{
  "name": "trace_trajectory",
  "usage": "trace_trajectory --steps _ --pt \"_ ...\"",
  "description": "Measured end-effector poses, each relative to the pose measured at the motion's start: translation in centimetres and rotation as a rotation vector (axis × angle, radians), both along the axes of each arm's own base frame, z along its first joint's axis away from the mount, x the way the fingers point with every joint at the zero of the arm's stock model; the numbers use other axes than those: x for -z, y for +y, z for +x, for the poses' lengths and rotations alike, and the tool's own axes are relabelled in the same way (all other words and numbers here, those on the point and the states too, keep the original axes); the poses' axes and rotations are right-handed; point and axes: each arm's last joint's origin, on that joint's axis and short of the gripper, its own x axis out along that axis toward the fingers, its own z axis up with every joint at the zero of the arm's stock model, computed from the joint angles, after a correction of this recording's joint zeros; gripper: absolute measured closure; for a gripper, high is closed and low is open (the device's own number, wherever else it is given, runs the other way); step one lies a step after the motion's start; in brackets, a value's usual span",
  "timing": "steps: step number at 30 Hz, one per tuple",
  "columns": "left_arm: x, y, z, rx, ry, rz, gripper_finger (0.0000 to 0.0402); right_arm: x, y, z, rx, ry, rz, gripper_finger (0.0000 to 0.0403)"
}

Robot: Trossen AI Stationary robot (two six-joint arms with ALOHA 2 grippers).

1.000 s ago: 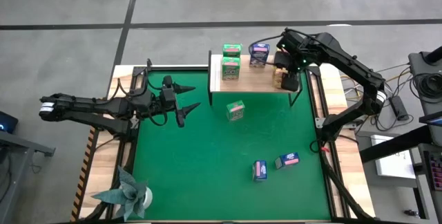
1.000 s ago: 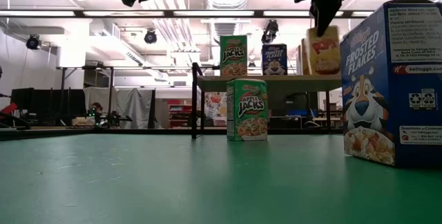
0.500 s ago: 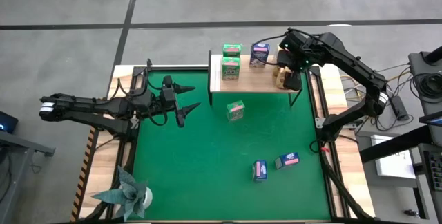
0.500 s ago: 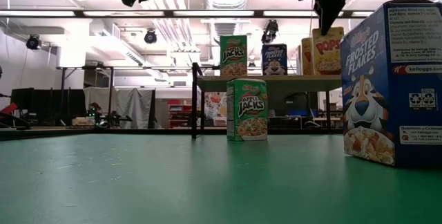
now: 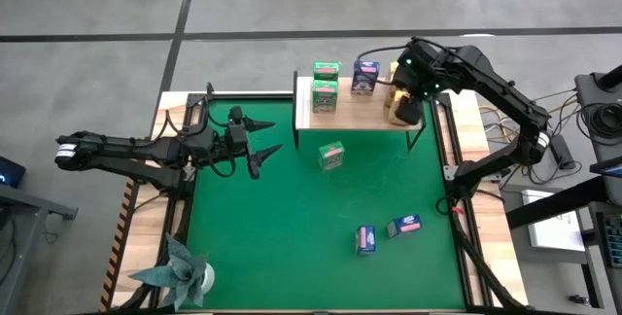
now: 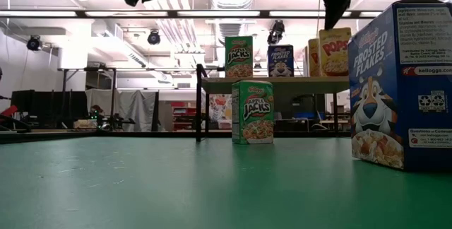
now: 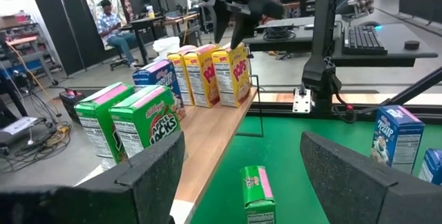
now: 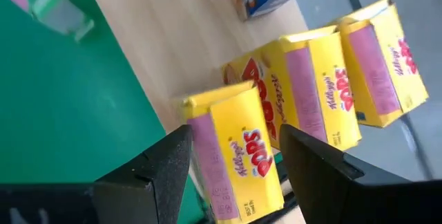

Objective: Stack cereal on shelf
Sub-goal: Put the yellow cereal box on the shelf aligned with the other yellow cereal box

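On the light wooden plank shelf (image 5: 374, 111) with its white edge strip and thin black legs, standing at the far edge of the green mat (image 5: 292, 227), I count six small printed cardboard cereal boxes. Two green boxes (image 5: 325, 87) stand one behind the other at the shelf's left end, a blue box (image 5: 365, 77) sits about midway along it near the back edge, and three yellow boxes with pink panels (image 7: 210, 74) stand upright in a row at the right end, close beside each other.

My right gripper (image 5: 410, 80) hangs just above those yellow boxes. In the right wrist view its two dark fingers (image 8: 148, 175) stand apart on either side of the nearest yellow box without pressing on it, and in the low view the gripper is clear above the box tops, holding nothing.

Down on the mat, a third green box (image 5: 331, 156) stands upright in front of the shelf, below its left half. Two more blue boxes (image 5: 385, 233) lie well apart from the shelf, towards the mat's near right corner, close to each other.

My left gripper (image 5: 260, 146) waits over the mat's left edge, fingers spread wide and empty. A folded teal paper plant (image 5: 181, 270) sits at the near left corner.
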Motion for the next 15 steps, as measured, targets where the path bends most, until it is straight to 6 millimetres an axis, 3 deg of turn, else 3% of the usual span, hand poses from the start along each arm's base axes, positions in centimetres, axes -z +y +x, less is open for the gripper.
trace_trajectory --steps 7,11,15 --pt "0.0 0.0 0.0 0.003 0.016 0.045 0.0129 -2.2 0.5 -0.5 0.132 -0.156 0.044 0.0193" --pt "0.0 0.0 0.0 0.004 0.024 0.064 0.0129 -3.0 1.2 -1.4 0.253 -0.159 0.105 0.0195" --pt "0.0 0.0 0.0 0.006 0.036 0.093 0.0129 -3.1 1.7 -2.3 0.348 -0.181 0.109 0.0222"
